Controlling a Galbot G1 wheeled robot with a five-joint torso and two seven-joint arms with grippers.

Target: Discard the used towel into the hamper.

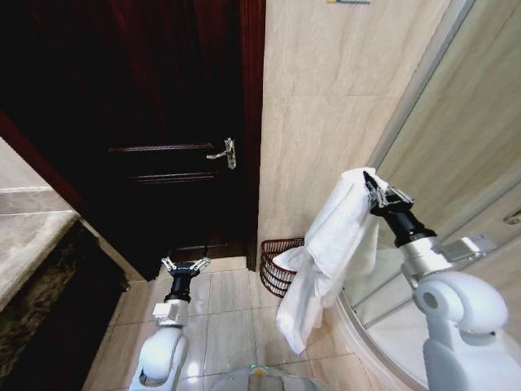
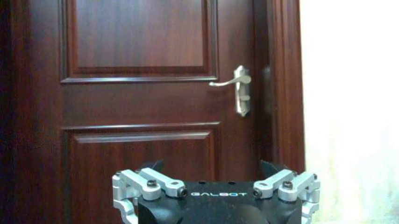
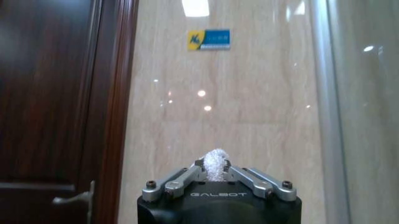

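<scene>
Right gripper [image 1: 373, 184] right of centre, jaws pinching the white towel [image 1: 326, 252], which hangs over the hamper [image 1: 278, 265] on the floor, lower centre. Left gripper [image 1: 184, 265] parked lower left, jaws spread, facing the door [image 2: 143, 93].

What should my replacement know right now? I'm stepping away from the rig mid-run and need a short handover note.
Right gripper: shut on the white towel, held raised by the glass shower screen; the towel hangs down in front of the hamper.
Left gripper: open, holding nothing, low near the dark wooden door.
Hamper: on the tiled floor in the corner between door frame and wall, partly hidden behind the hanging towel.
Done: towel is gripped and lifted.
Left: bring the towel over the hamper's opening, lower and release it so that all the cloth ends up inside.
</scene>
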